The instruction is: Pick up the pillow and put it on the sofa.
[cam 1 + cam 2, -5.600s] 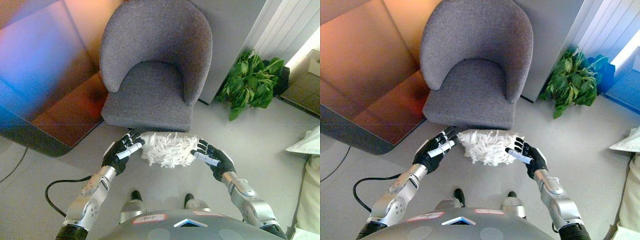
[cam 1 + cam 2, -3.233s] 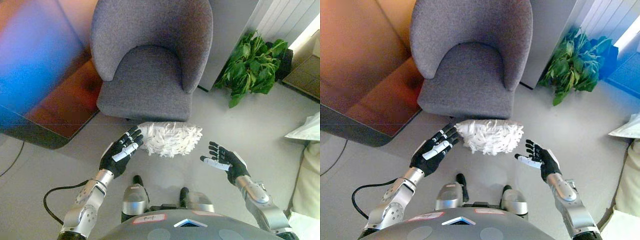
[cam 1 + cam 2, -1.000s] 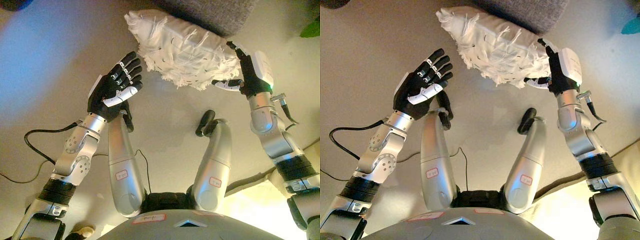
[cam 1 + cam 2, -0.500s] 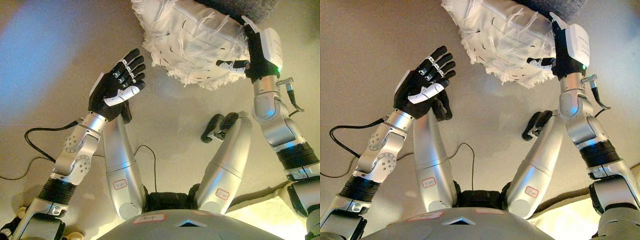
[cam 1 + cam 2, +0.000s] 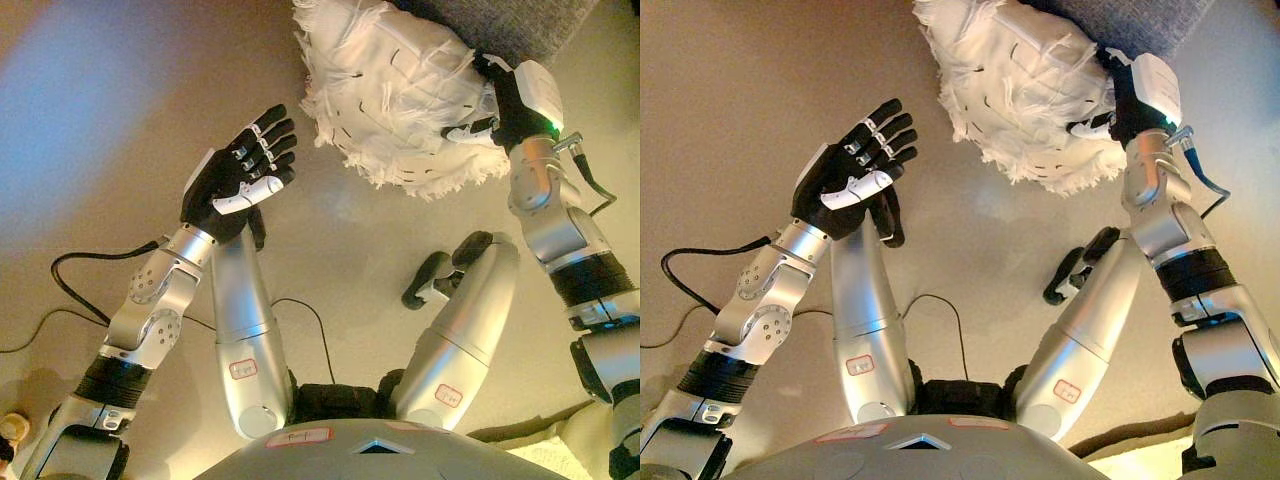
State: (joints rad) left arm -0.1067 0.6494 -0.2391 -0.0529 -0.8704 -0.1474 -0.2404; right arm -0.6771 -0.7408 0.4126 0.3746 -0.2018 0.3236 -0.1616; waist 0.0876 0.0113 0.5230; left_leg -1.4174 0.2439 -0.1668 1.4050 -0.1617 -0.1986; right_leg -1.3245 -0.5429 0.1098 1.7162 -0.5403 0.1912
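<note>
The white fringed pillow [image 5: 400, 90] lies on the floor, leaning against the grey sofa's base [image 5: 520, 25] at the top of the view. My right hand [image 5: 505, 100] presses flat on the pillow's right end. Its fingers are straight and its thumb lies on top of the pillow. My left hand [image 5: 235, 180] hangs open with spread fingers to the left of the pillow and a little lower. A strip of bare floor separates it from the pillow.
Beige floor [image 5: 120, 120] stretches to the left of the pillow. A pale cushion-like edge [image 5: 560, 455] shows at the lower right corner. A small round object [image 5: 10, 428] sits at the lower left edge.
The whole view has shifted. The pillow now sits more bunched against the sofa base, with my right hand still on its right end. My left hand has stayed open and apart.
</note>
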